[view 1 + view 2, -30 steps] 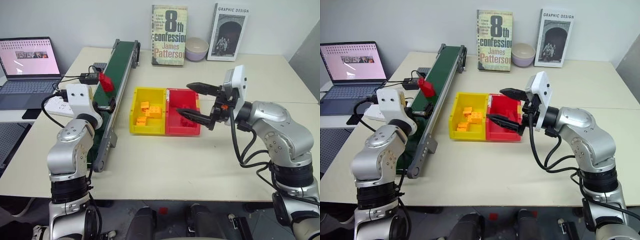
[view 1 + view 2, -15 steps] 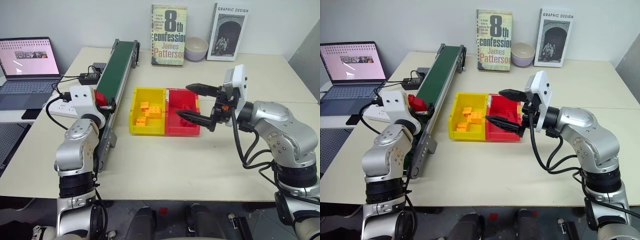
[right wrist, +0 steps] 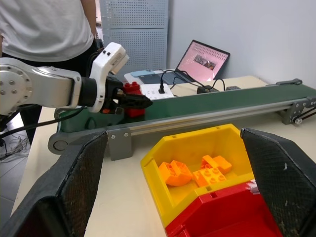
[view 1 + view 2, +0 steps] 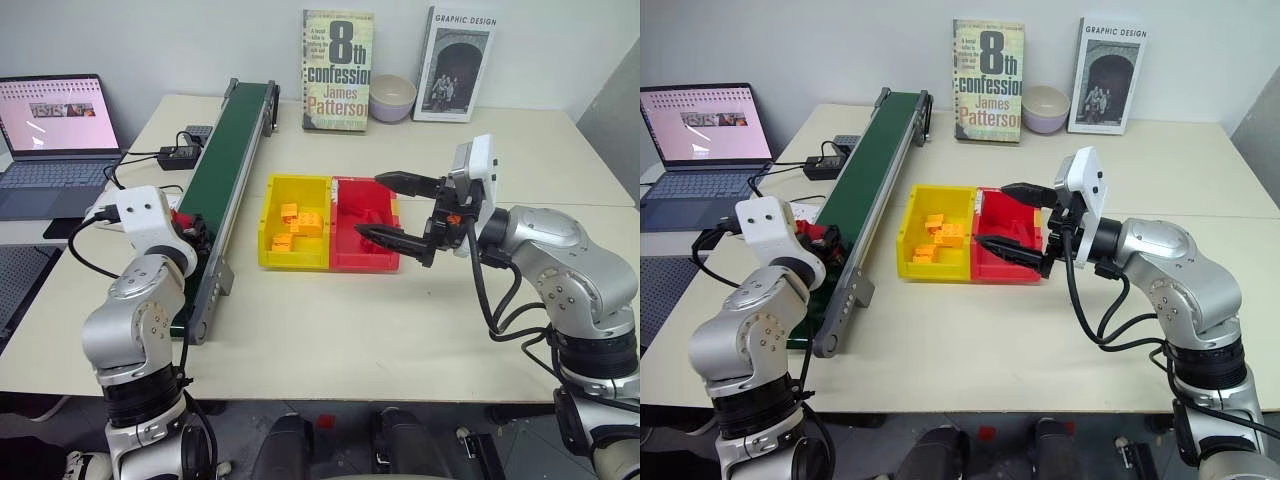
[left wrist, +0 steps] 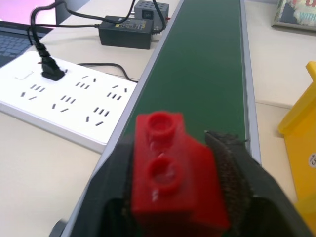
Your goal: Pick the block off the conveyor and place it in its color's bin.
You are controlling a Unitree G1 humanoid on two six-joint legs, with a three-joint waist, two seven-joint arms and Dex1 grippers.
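Left gripper (image 5: 180, 197): clamped on the block (image 5: 170, 170), studs up, just above the conveyor (image 4: 215, 185) near its front end.
Right gripper (image 4: 395, 208): spread wide, empty, poised over the bin (image 4: 365, 240).
Bin from block: off to the robot's right, beyond the yellow tray (image 4: 295, 235) of orange blocks (image 4: 290, 225).
Nearer arm: right to the bin, but left carries the block.
Coming move, probably: lift, then a rightward carry across the yellow tray.

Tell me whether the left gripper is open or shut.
Shut on the red block. The left gripper has its fingers pressed against the block's sides, just above the green conveyor.
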